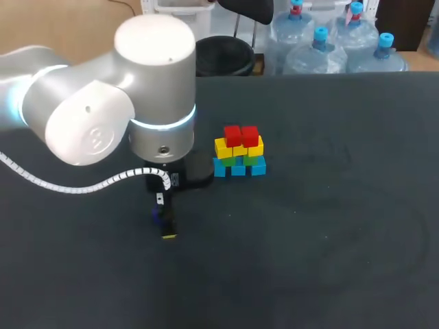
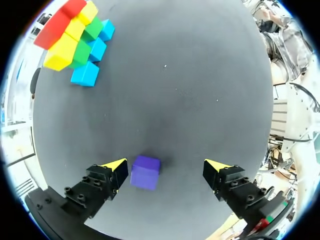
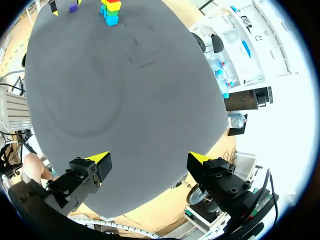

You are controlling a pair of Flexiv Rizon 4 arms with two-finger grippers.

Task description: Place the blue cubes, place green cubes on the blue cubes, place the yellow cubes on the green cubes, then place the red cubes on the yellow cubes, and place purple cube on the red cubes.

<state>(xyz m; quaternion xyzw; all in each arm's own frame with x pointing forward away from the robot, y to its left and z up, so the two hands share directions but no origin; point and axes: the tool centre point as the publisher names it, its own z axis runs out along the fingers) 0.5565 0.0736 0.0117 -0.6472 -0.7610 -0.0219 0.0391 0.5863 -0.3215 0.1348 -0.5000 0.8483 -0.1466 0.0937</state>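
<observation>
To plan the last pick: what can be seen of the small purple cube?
The small purple cube is a plain matte block, perhaps painted wood. It lies flat on the dark table, apart from the coloured cube stack, between the fingers of the open left gripper: close beside one, clear of the other. Nothing is stacked on it.

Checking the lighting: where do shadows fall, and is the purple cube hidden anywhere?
Left wrist view: purple cube plainly visible inside the open left hand, soft shadow on the table just ahead. Head view: left arm hides most of it; the cube stack is evenly lit.
</observation>
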